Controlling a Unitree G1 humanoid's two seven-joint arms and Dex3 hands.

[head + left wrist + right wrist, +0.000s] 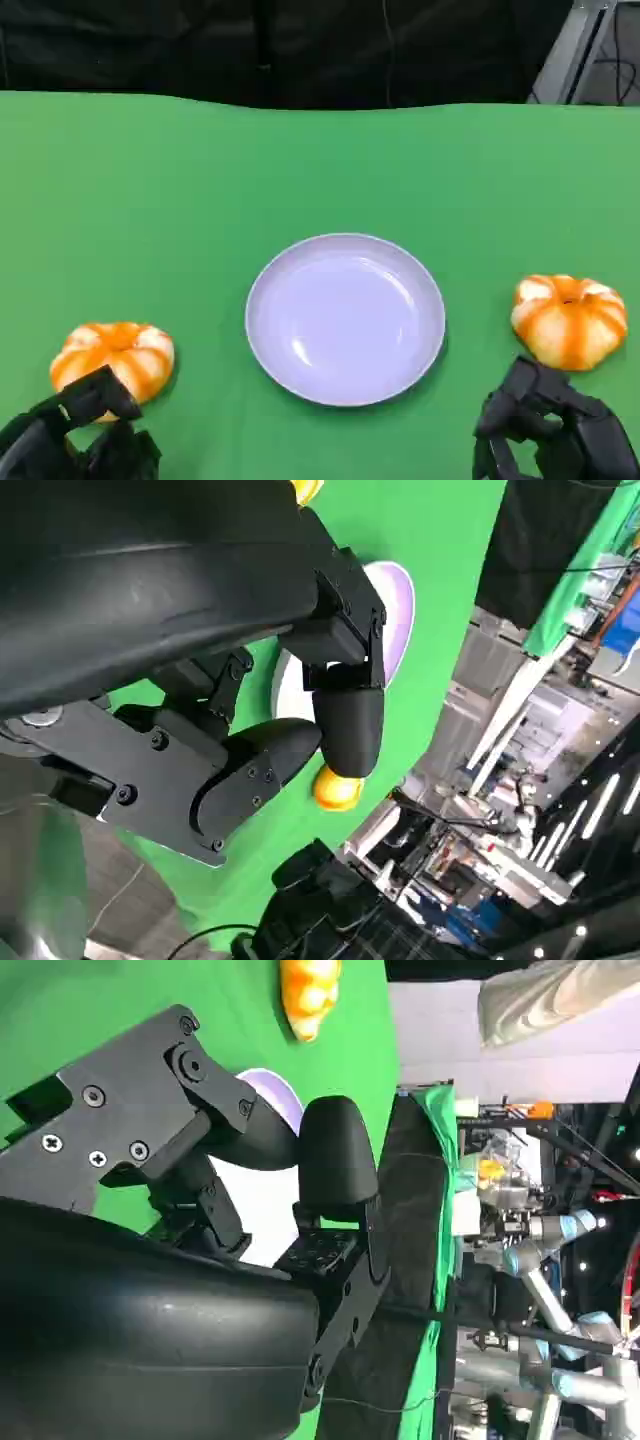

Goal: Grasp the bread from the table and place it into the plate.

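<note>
The left hand [85, 430] sits low over the green table [200, 190], holding nothing, its fingers [100, 392] nearly closed and reaching forward; one bread roll [112, 358], orange with pale stripes, lies just beyond those fingertips, so close that I cannot tell whether they touch it. In the left wrist view the same hand [300, 720] shows its fingers [348, 720] nearly closed with nothing between them; a bit of a roll [336, 790] peeks out just past one fingertip, and the plate [400, 620] lies behind the fingers.

The right hand [555, 430] also hangs low over the table and grips nothing; its fingers [530, 395] are loosely bent but closed; the second bread roll [570, 320] rests on the cloth just ahead of them, slightly to their outer side, with a thin strip of green between roll and fingertips. From the right wrist, that hand [250, 1190] has its fingers [335, 1160] closed and empty; a roll [308, 990] lies well beyond them across the table, and part of the plate [275, 1095] shows behind the fingers.

The plate [345, 318], round, pale and shallow, stands between the two hands, farther forward than either set of fingertips, with nothing on it; both rolls lie on the table, apart from the plate's rim.
</note>
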